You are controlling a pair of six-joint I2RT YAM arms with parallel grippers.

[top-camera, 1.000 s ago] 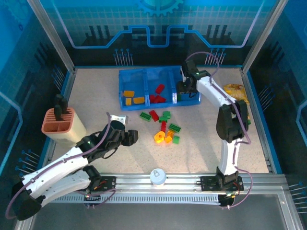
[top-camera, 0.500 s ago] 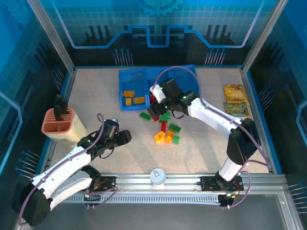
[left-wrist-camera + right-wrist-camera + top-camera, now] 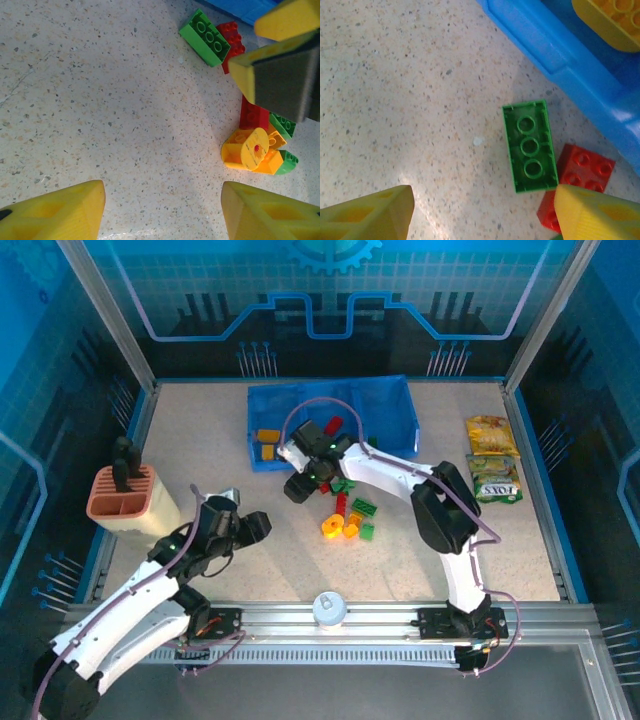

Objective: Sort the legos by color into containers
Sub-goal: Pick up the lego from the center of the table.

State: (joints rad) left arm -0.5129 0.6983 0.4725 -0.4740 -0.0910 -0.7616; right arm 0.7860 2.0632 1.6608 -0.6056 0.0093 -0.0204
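Note:
Loose legos [image 3: 345, 515] in red, green and orange lie in a cluster in front of the blue tray of containers [image 3: 385, 405]. Its left compartment holds orange bricks [image 3: 267, 437], and a red brick [image 3: 333, 424] shows in the middle one. My right gripper [image 3: 298, 487] hovers open just in front of the tray's left end. In its wrist view an upturned green brick [image 3: 530, 147] lies beside a red one [image 3: 582, 167], close to the right finger [image 3: 600, 215], with nothing held. My left gripper [image 3: 255, 527] is open over bare table, left of the orange bricks [image 3: 247, 150].
A terracotta slotted holder [image 3: 125, 500] stands at the left edge. Two snack packets [image 3: 493, 455] lie at the right. A white round knob [image 3: 329, 608] sits on the front rail. The right arm crosses above the tray and the brick cluster.
My right arm has swung from the tray's right compartment to the table in front of its left end, and its jaws have opened wider. The left gripper shifted slightly.

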